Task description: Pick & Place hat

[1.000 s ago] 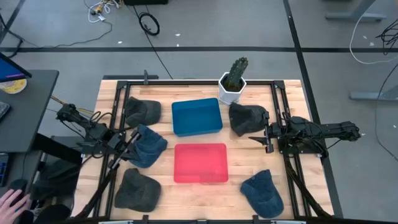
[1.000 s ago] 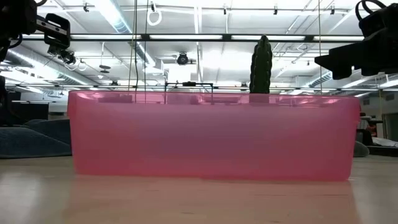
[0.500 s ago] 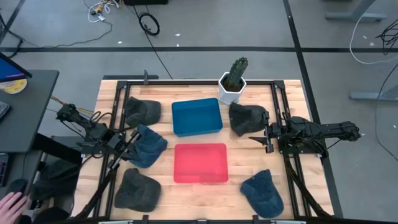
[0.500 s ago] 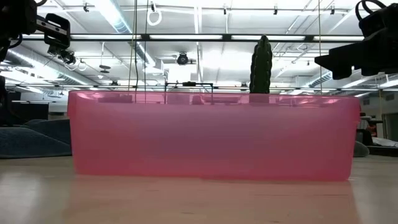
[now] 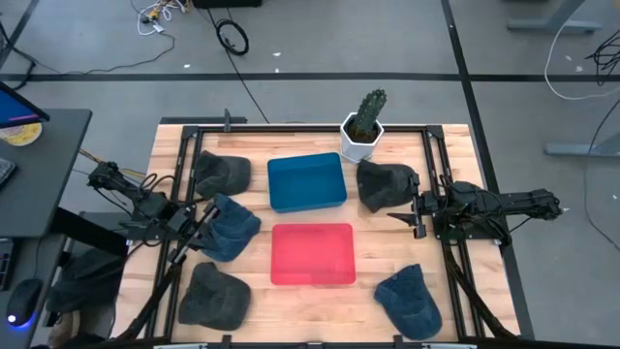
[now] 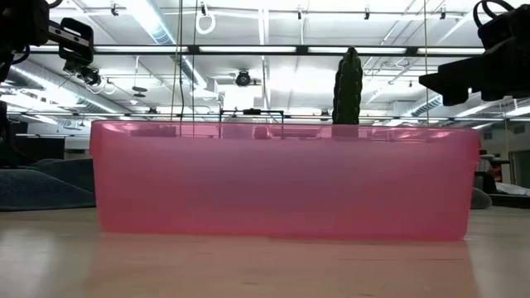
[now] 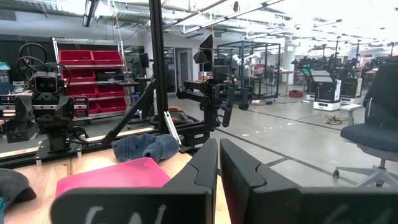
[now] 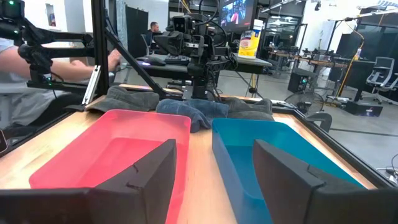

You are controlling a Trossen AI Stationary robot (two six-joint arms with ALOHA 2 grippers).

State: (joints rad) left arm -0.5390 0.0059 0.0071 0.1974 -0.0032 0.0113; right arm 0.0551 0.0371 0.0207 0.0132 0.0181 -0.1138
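Several hats lie on the wooden table: dark grey ones at the far left [image 5: 221, 174], near left [image 5: 215, 294] and far right [image 5: 387, 184], and blue ones at the left [image 5: 232, 228] and near right [image 5: 412, 301]. A blue bin [image 5: 306, 181] and a pink bin [image 5: 312, 254] sit in the middle. My left gripper [image 5: 203, 218] [image 7: 217, 158] is shut and empty, raised at the left blue hat's left edge. My right gripper [image 5: 407, 211] [image 8: 214, 155] stands open and empty, raised beside the far right grey hat, pointing across the bins.
A potted cactus [image 5: 364, 126] stands at the far edge behind the blue bin. Black frame rails [image 5: 436, 165] run along the table's sides. A person [image 8: 37, 56] sits beyond the table's left side. Bare wood shows between the bins and hats.
Both arms have kept still and no hat has moved. A person's hand at the desk left of the table has drawn out of the high view.
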